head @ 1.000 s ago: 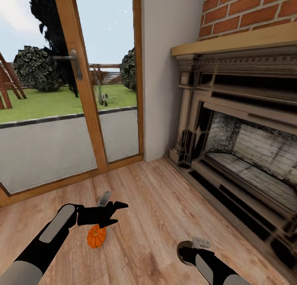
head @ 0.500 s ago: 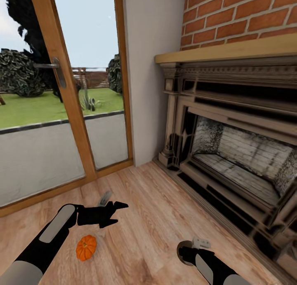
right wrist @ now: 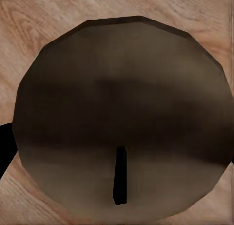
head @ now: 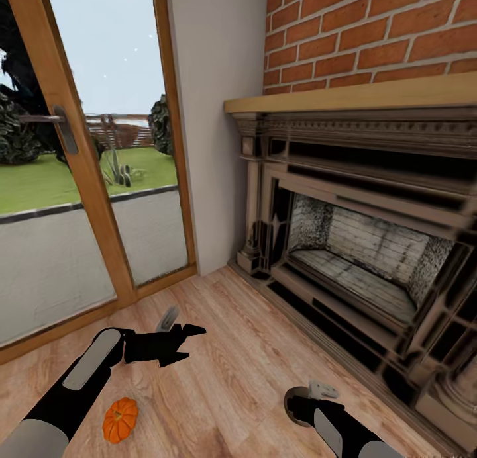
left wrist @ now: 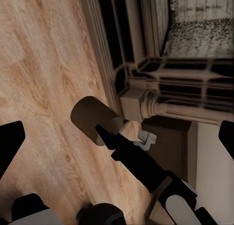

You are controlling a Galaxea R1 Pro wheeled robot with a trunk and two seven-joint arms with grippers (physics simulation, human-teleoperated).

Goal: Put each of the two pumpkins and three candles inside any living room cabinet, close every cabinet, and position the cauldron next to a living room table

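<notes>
One small round bright-orange ribbed pumpkin (head: 120, 419) lies on the pale wooden plank floor (head: 232, 352), just beside the left forearm and below the left tool (head: 189, 342), whose black fingers stand spread with nothing between them. A short stubby dark brown candle (left wrist: 95, 120) with a dark wick (right wrist: 120, 174) sits pinched in the right tool (head: 311, 397), low over the floor in front of the ornate carved fireplace (head: 358, 246) under the red brick wall (head: 371, 34); a glazed wooden door (head: 86, 180) stands to the left. The risk, as I judge it, is that the candle slips from its hold during travel, since the grip seems to hold only its sides; and the loose pumpkin could be nudged and roll away if the left arm swings low.
</notes>
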